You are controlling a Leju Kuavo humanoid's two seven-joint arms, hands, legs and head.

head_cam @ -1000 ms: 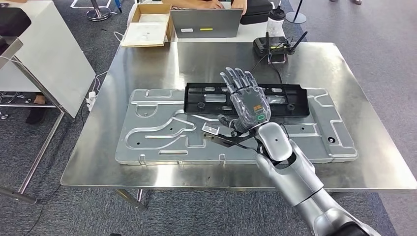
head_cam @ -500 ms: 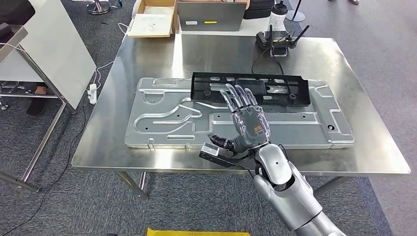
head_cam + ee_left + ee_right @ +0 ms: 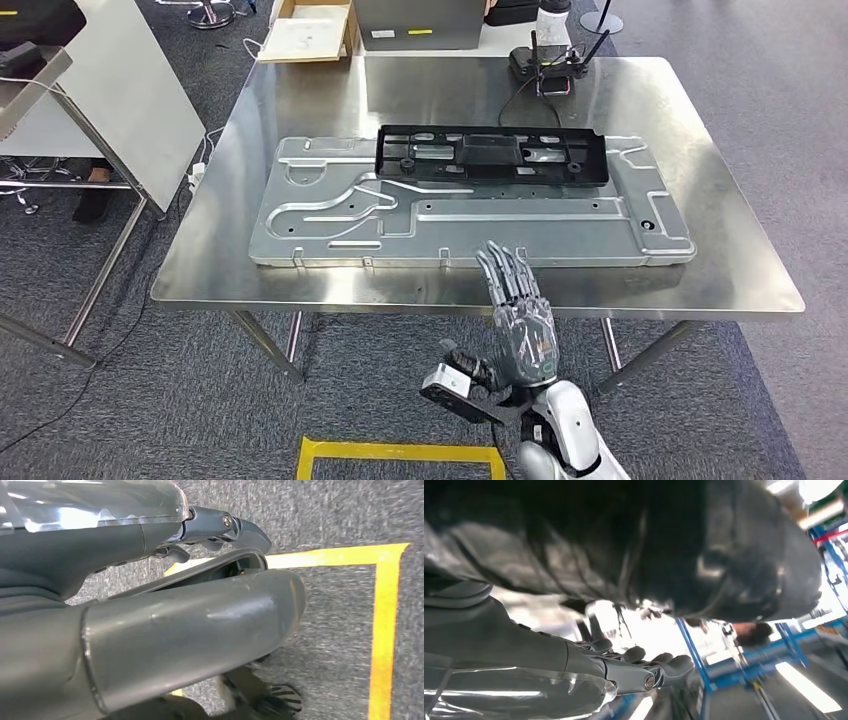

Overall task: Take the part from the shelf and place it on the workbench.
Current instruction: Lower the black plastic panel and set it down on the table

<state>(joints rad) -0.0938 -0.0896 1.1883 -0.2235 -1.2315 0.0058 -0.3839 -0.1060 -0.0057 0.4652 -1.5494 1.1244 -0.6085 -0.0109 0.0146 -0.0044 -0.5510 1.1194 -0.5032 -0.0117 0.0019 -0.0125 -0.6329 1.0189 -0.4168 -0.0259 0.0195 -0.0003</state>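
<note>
Workbench (image 3: 700, 200): a shiny steel table on grey carpet, seen from above.
Metal panel (image 3: 330, 215): a large stamped sheet lying flat across the middle of the workbench, its long side running along the near edge.
Black part (image 3: 490, 157): a long black plastic frame resting flat on the far side of the metal panel, well apart from the right hand.
Right arm (image 3: 560, 440): comes up from below, forearm raised, wrist in front of the workbench's near edge.
Right hand (image 3: 520, 325): fingers straight and spread, pointing toward the workbench, their tips over its near edge; it holds nothing and touches nothing that can be seen.
Left hand (image 3: 150, 605): hangs over the carpet by a yellow floor line (image 3: 382, 630); whether its fingers are spread or curled cannot be told.
Far edge: a black controller (image 3: 545, 62) with antennas, a laptop (image 3: 420, 20) and a cardboard box (image 3: 305, 30) just beyond.
</note>
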